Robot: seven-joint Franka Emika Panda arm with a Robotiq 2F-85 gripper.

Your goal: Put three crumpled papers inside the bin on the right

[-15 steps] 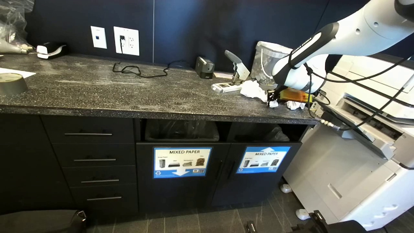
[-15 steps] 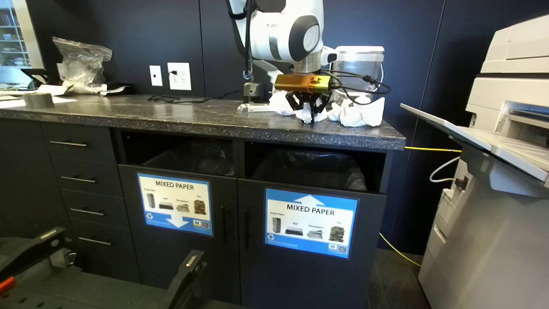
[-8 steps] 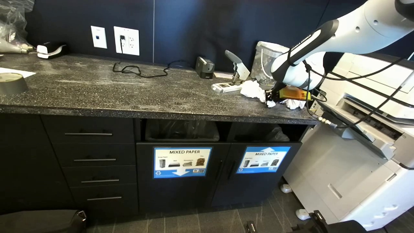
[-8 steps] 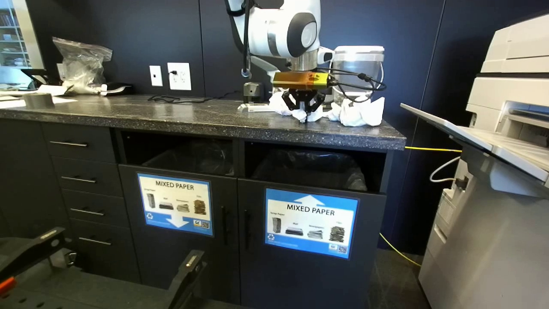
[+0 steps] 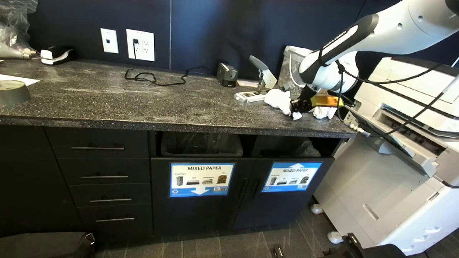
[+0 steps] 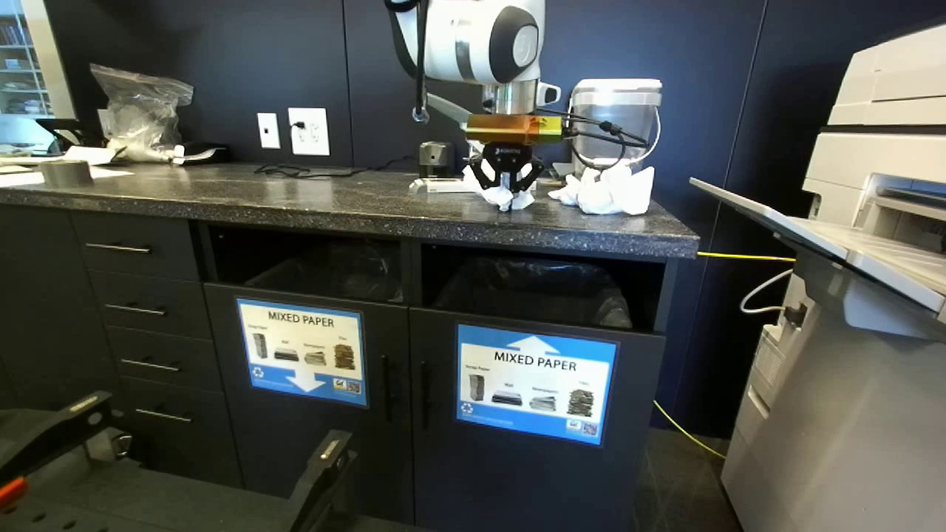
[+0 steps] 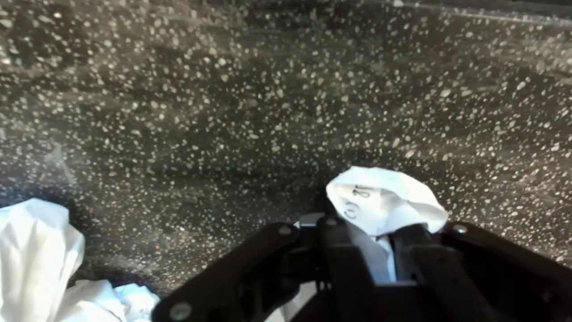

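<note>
Navy wall panels [image 5: 211, 32] stand behind a dark speckled surface [image 5: 143, 104] in an exterior view, an office printer [image 5: 376, 200] just beside its end. The tool [image 5: 297, 107] reaches down to a white crumpled paper [image 5: 296, 115] whose lower end pokes out beneath the tips. Another wad [image 5: 277, 98] lies just beside the tool, and a third wad [image 5: 323, 112] on the opposite side.

In an exterior view, the tool [image 6: 506, 201] points straight down, pinching the crumpled paper [image 6: 497, 197], which spreads wider than it is tall; whether it touches the surface I cannot tell. Below, the bin [image 6: 539, 480] on the right shows a dark plastic liner [image 6: 610, 307] in its slot, and the neighbouring bin [image 6: 273, 428] a similar one; anything deeper is hidden. Near the wall stands a translucent pail [image 6: 635, 111] with a white lid, its contents too blurred to name.

In the wrist view, the fingers [image 7: 342, 255] squeeze the crumpled paper [image 7: 386, 201] to a narrow strip. Its flared, printed end points away from the tool, toward the surface's edge, with the long axis crosswise, dipping to the right. More white paper [image 7: 33, 255] lies at lower left, apart from the tool; whether one wad or two, I cannot tell
</note>
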